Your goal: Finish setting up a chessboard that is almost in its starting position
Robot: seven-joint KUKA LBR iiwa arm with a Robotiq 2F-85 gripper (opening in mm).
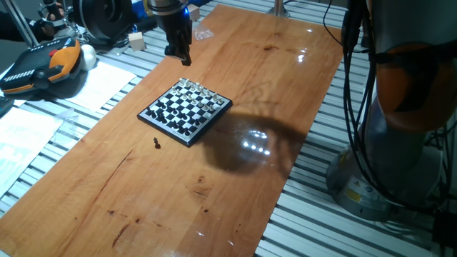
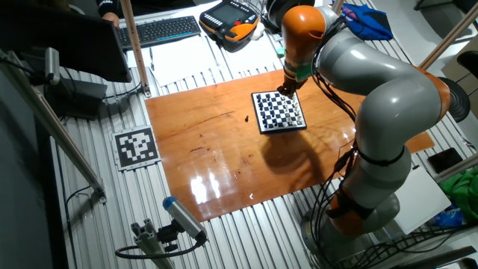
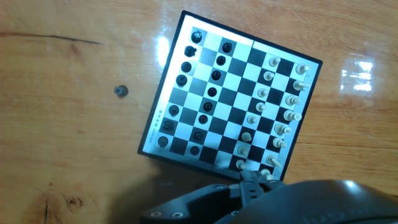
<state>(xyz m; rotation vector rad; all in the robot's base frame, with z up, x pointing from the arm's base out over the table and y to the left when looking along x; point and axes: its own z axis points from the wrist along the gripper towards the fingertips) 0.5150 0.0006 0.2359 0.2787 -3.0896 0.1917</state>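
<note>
The small chessboard [image 1: 186,111] lies on the wooden table, with black pieces along one side and silvery-white pieces along the other. One black piece [image 1: 156,143] stands alone on the wood, off the board's near corner; the hand view shows this black piece [image 3: 120,91] left of the chessboard [image 3: 230,99]. My gripper [image 1: 179,56] hangs above the board's far, white-piece edge, well clear of the pieces. In the hand view the gripper [image 3: 254,179] has its fingertips drawn together over the white corner, with nothing between them. From the other side, the gripper [image 2: 286,90] sits over the chessboard [image 2: 278,112].
A teach pendant [image 1: 43,64] and papers [image 1: 107,82] lie on the slatted bench left of the table. A small block [image 1: 137,41] sits near the far left corner. The arm's base [image 1: 407,107] and cables stand at the right.
</note>
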